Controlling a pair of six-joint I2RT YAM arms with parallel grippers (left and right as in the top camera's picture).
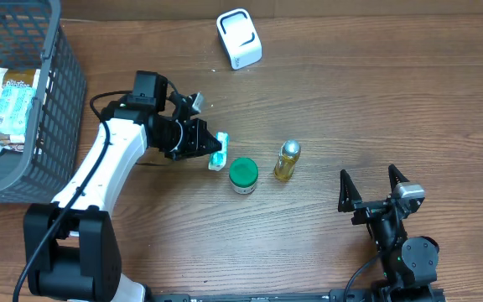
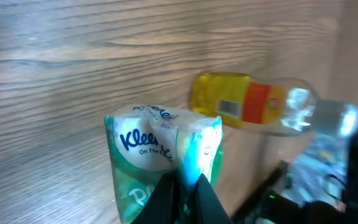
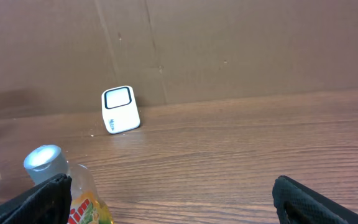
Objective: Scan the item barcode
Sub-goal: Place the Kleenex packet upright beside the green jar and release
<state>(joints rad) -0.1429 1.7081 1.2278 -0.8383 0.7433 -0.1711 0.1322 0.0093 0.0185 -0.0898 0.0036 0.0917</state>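
A green and white Kleenex tissue pack [image 1: 217, 153] is pinched at one edge by my left gripper [image 1: 209, 149], left of the table's middle. In the left wrist view the black fingertips [image 2: 166, 193] are shut on the pack [image 2: 154, 146]. The pack is held up off the wood. The white barcode scanner [image 1: 239, 39] stands at the back of the table, also in the right wrist view [image 3: 120, 109]. My right gripper [image 1: 374, 190] rests wide open at the front right, its jaws [image 3: 173, 202] holding nothing.
A green-lidded jar [image 1: 243, 175] and an upright yellow bottle [image 1: 287, 160] with a silver cap stand just right of the pack; the bottle [image 2: 253, 104] shows close behind it. A grey basket [image 1: 53, 92] holding a snack packet [image 1: 8, 105] sits at the far left.
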